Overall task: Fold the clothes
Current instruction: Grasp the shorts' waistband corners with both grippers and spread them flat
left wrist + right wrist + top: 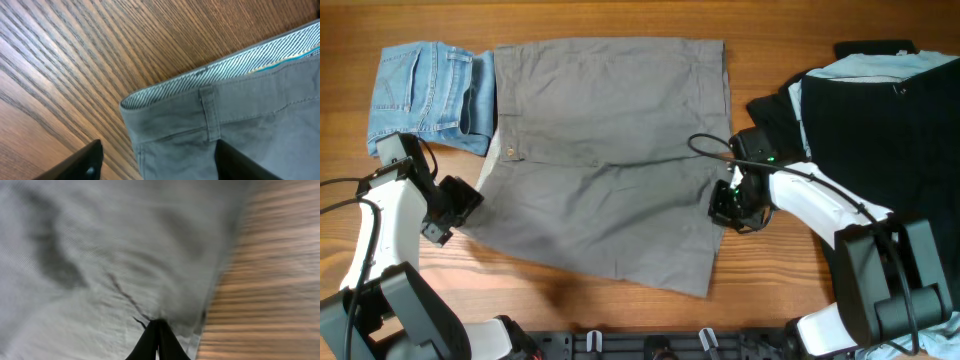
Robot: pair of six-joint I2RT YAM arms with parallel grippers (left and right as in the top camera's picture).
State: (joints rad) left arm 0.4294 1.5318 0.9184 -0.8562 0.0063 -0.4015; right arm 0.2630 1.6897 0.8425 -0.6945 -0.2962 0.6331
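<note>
Grey shorts (605, 160), one pair: right claw (157, 342) pinches them, left claw (160, 165) wide

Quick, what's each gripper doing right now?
Left gripper: open, over the waistband corner of the grey shorts.
Right gripper: closed, pinching the grey shorts' edge.

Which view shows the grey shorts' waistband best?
The left wrist view: the waistband is close and sharp, with its striped inner lining and a belt loop clear. Overhead shows the whole grey shorts, the waistband only as a narrow strip along their left edge. The right wrist view shows just blurred grey fabric, no waistband.
</note>
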